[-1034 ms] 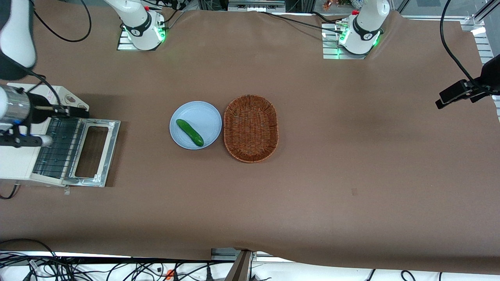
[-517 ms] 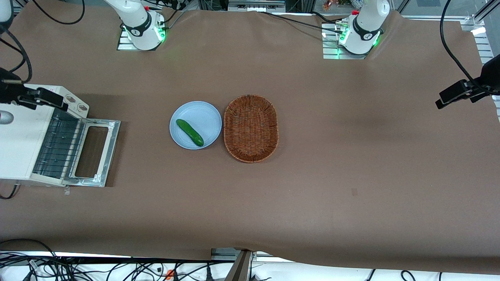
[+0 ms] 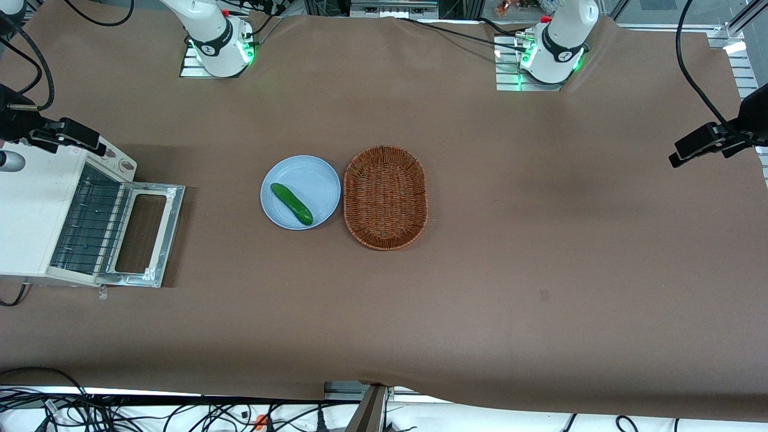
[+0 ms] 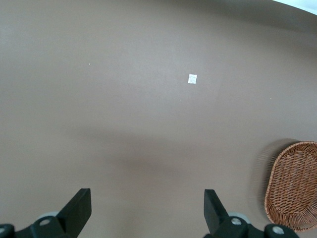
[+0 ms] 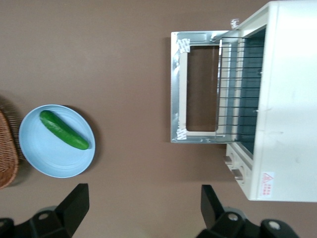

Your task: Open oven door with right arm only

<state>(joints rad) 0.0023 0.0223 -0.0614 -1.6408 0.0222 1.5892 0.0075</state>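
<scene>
The white toaster oven point(image 3: 30, 210) stands at the working arm's end of the table. Its oven door point(image 3: 172, 228) lies folded down flat on the table, with the wire rack point(image 3: 90, 225) showing in the opening. The right wrist view shows the door point(image 5: 175, 89), the rack point(image 5: 237, 84) and the oven body point(image 5: 287, 99) from well above. My right gripper point(image 3: 42, 131) hangs high above the oven's edge that is farther from the front camera. In the right wrist view the gripper point(image 5: 143, 198) is open and empty, touching nothing.
A light blue plate point(image 3: 300, 174) with a green cucumber point(image 3: 291, 204) lies mid-table, beside a brown wicker basket point(image 3: 385, 197). Plate point(image 5: 54, 158), cucumber point(image 5: 64, 130) and basket edge point(image 5: 6, 153) also show in the right wrist view.
My right arm has risen and drawn away from the oven's front opening, farther from the front camera. The door has stayed flat on the table.
</scene>
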